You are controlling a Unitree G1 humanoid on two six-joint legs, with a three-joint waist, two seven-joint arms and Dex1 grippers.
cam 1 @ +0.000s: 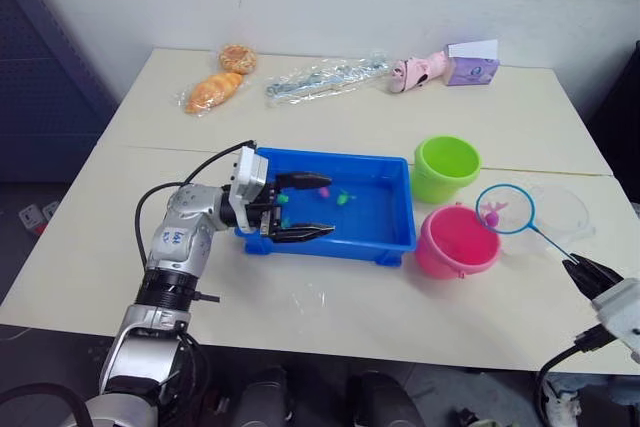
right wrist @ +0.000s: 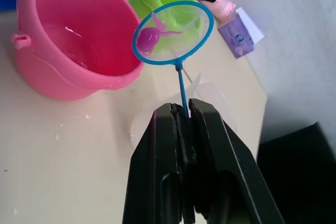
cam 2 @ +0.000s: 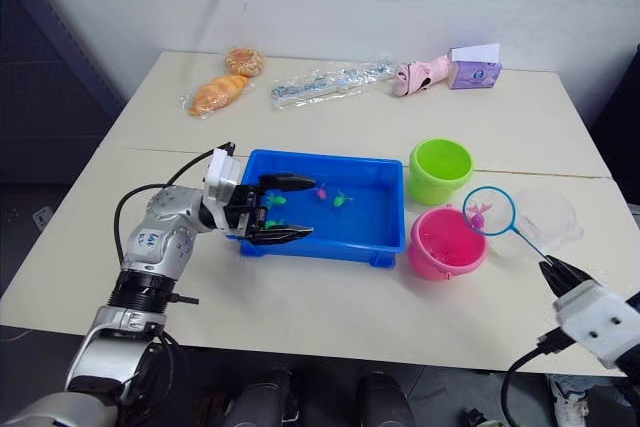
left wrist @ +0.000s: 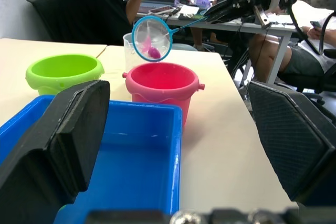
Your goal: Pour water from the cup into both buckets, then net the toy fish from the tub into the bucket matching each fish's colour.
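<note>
Table (cam 1: 330,317), right gripper (right wrist: 182,109) holding net (right wrist: 172,33)

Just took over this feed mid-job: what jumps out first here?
The small blue-rimmed net with a tiny pink toy fish in its mesh, held by the right gripper beside the round pink plastic bucket. Next, the shallow bright blue plastic tub at the table's middle, with the open left gripper at its near-left corner.

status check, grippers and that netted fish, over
Right gripper shut on net handle. Pink fish in net, beside pink bucket rim. Left gripper open at tub edge. Nothing blocking the bucket.
</note>
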